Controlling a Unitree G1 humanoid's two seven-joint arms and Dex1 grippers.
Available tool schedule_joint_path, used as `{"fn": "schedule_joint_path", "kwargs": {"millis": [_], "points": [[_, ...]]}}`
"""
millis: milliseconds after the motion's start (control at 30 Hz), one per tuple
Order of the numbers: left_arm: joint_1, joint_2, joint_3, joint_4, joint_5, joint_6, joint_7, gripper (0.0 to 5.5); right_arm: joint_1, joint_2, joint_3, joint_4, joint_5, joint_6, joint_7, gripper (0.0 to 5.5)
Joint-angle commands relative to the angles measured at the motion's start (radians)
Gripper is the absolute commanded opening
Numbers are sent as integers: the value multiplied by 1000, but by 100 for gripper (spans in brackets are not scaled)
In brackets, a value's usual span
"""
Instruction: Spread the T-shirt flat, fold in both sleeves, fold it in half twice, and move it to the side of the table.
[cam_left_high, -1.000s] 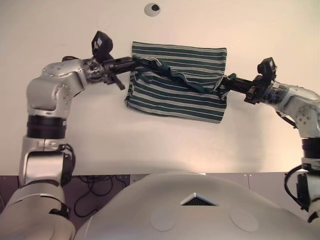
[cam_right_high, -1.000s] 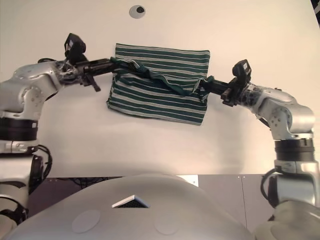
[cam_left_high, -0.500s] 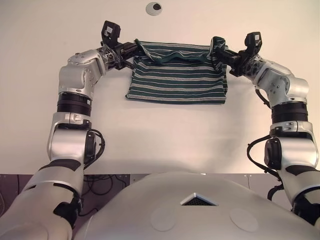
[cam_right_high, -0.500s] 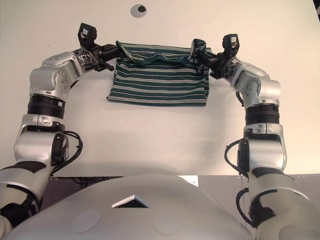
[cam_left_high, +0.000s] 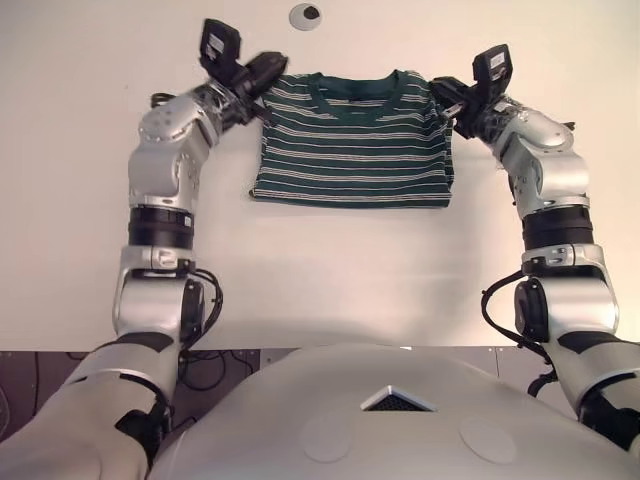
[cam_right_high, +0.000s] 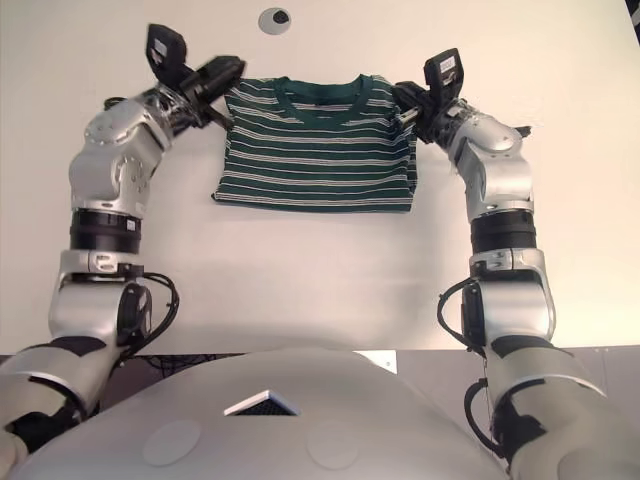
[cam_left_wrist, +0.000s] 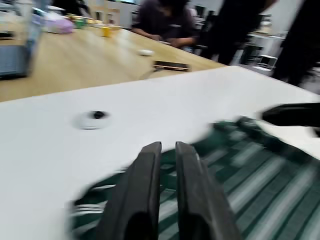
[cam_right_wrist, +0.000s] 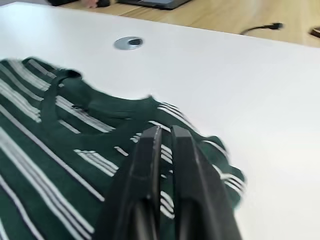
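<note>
The T-shirt (cam_left_high: 350, 140) lies in the upper middle of the head view as a neat striped rectangle. Its near hem is straight, no sleeves stick out, and the collar sits at the far edge. This looks like a half fold just laid down. The left gripper (cam_left_high: 270, 70) sits at the shirt's upper left shoulder corner and the right gripper (cam_left_high: 441, 94) at the upper right. On both, the jaws are pressed almost together, and it is impossible to tell whether cloth is caught between them. To finish this well, both sides should let go low and together, then back straight outward so neither corner drags or lifts. The far edges should stay matched before the second fold.

The white counter (cam_left_high: 330, 270) is smooth and matte, so cloth will likely slide easily. A round cable port (cam_left_high: 305, 15) sits just past the collar. Farther off, the wrist views show a wooden table (cam_left_wrist: 60, 65) with a dark flat device (cam_left_wrist: 171, 65) on it.
</note>
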Motion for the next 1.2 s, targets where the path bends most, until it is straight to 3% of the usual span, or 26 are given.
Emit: {"fn": "schedule_joint_path", "kwargs": {"millis": [33, 167, 267, 400, 500, 633, 700, 767, 867, 1000, 1200], "points": [[129, 109, -151, -290, -8, 182, -105, 2, -102, -31, 76, 140, -116, -46, 30, 0], [179, 181, -320, -296, 167, 199, -76, 2, -132, -72, 162, 285, -267, -115, 30, 0], [180, 222, -369, -212, 271, 171, -62, 2, -74, -165, 300, 263, -403, -154, 164, 0], [66, 296, -401, 11, 387, 20, -117, 2, 158, -332, 376, -221, -246, -149, 552, 0], [-160, 210, -424, 307, 473, -126, -78, 2, 229, -283, 401, -467, -139, -4, 584, 0], [-286, 139, -366, 491, 480, -265, -26, 2, 233, -188, 361, -526, -117, 90, 449, 0], [-215, 194, -285, 422, 416, -334, -76, 0, 254, -195, 262, -611, -43, 168, 415, 20], [-85, 275, -203, 281, 364, -401, -111, 31, 292, -236, 159, -717, 34, 223, 408, 53], [250, 444, -102, -18, 386, -583, -105, 81, 416, -385, 69, -793, -18, 43, 455, 108], [508, 580, -73, -172, 523, -804, -75, 128, 555, -512, 83, -725, -143, -294, 502, 183], [529, 573, -143, -180, 713, -919, -21, 128, 578, -409, 205, -605, -262, -483, 403, 183]]}}
